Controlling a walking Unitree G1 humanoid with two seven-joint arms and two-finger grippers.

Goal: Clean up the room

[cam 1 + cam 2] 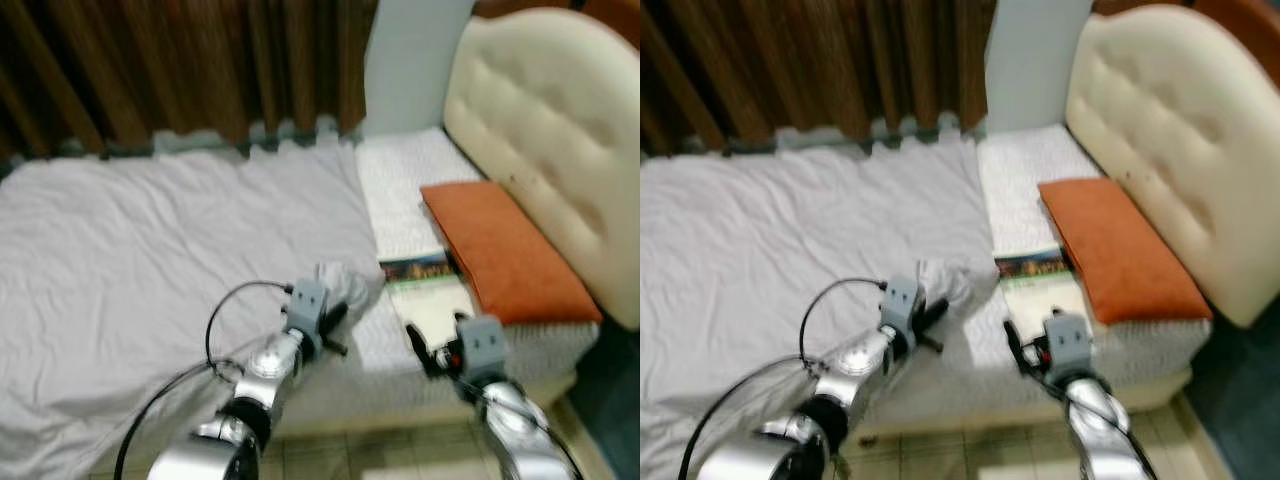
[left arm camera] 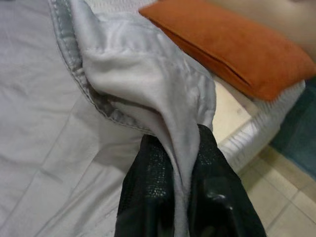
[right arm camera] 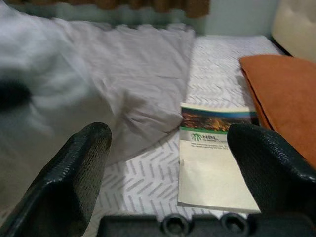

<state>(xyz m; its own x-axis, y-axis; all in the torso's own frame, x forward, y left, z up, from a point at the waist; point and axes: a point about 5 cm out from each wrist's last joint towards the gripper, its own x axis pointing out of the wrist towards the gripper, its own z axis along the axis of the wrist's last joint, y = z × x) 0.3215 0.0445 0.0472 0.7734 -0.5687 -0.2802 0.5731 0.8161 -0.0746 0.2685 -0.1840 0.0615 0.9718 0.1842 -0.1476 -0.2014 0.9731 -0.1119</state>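
Bedsheet (image 1: 180,240): soft, light, limp cloth spread over the mattress; its hemmed corner is pinched between the left gripper (image 2: 185,163) fingers. Grip at the stitched hem, where it should slip least. Right gripper (image 3: 170,163) stands wide, empty, a booklet (image 3: 215,158) just ahead of it.

Pale grey sheet (image 1: 150,240) spread rumpled over the bed — its near corner bunched and lifted beside a booklet (image 3: 215,155) lying flat by the orange cushion (image 1: 505,250).
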